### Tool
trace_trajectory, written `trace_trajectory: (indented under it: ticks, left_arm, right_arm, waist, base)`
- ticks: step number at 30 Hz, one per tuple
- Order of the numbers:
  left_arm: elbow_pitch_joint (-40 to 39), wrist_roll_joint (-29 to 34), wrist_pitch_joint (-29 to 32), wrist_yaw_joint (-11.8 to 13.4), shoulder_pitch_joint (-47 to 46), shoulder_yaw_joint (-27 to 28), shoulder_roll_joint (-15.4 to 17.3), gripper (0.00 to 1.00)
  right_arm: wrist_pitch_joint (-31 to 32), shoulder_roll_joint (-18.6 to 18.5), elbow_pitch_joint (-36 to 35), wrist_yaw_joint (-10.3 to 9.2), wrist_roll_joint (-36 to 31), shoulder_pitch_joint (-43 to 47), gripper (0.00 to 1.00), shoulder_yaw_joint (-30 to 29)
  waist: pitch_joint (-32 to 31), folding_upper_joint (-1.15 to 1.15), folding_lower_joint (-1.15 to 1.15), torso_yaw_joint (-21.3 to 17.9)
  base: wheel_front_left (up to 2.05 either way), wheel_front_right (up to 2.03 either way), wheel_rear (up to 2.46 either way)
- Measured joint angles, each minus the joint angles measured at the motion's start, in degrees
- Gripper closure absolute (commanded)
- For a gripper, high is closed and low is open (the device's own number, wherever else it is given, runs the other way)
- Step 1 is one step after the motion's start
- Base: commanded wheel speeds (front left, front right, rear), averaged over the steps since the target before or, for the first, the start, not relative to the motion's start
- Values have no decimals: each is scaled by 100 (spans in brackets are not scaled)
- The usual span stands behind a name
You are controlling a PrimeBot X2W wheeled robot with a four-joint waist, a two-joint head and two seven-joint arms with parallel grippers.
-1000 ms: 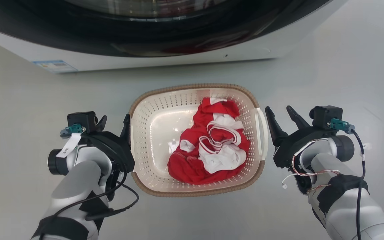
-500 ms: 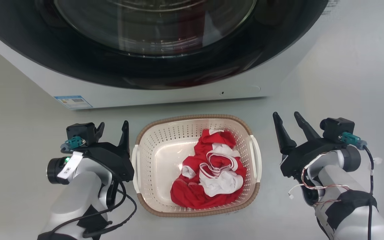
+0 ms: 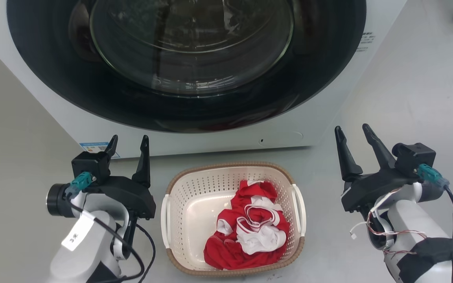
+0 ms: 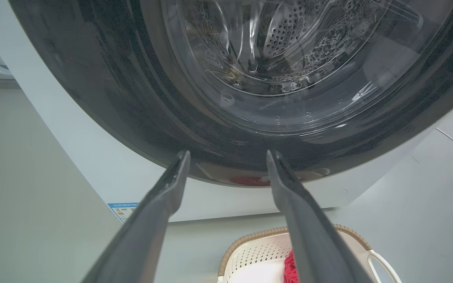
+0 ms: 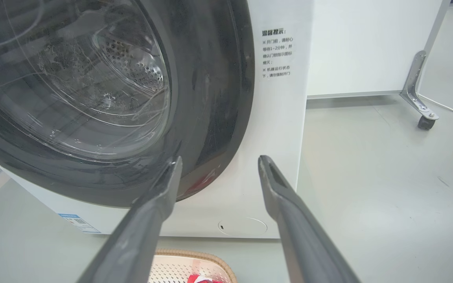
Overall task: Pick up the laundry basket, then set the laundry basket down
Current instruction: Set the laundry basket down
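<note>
In the head view the laundry basket rests on the pale floor just in front of the front-loading washing machine, with a crumpled red and white garment lying in its right half. The left hand hangs off the basket's left side, its two fingers spread and empty, near the left handle but apart from it and, I judge, above it. The right hand is further off on the right, well apart from the right handle, likewise spread with nothing between its fingers. In the left wrist view the left hand points at the lower edge of the closed glass door, and the basket's brown rim sits low, below the fingertips. In the right wrist view the right hand faces the washer's right front corner, gaping and empty, with a strip of the basket rim at the bottom edge. As things lie, the basket is down on the floor and neither hand grips it; whether it has been lifted at all cannot be read here. If the lift is not yet done, both hands must drop, close in on the two handles and clench before raising and lowering it
</note>
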Motion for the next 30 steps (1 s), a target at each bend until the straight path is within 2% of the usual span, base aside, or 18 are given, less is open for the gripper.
trace_trajectory:
  ticks: [10,19,30]
  left_arm:
    - [-1608,449,-1,194,961,263,225,0]
    - [-2765,801,-16,254,1961,472,316,0]
    - [-3501,1014,-16,297,2904,754,237,0]
  right_arm:
    - [-1,-125,-1098,-241,-367,650,0,-224]
    - [-16,-225,-2045,-441,-522,1586,0,-426]
    - [-18,-215,-2704,-597,-631,2537,0,-603]
  waist:
    - [-491,0,0,-16]
    - [-928,0,0,-16]
    - [-1270,0,0,-14]
  base:
    - [0,0,0]
    - [0,0,0]
    - [0,0,0]
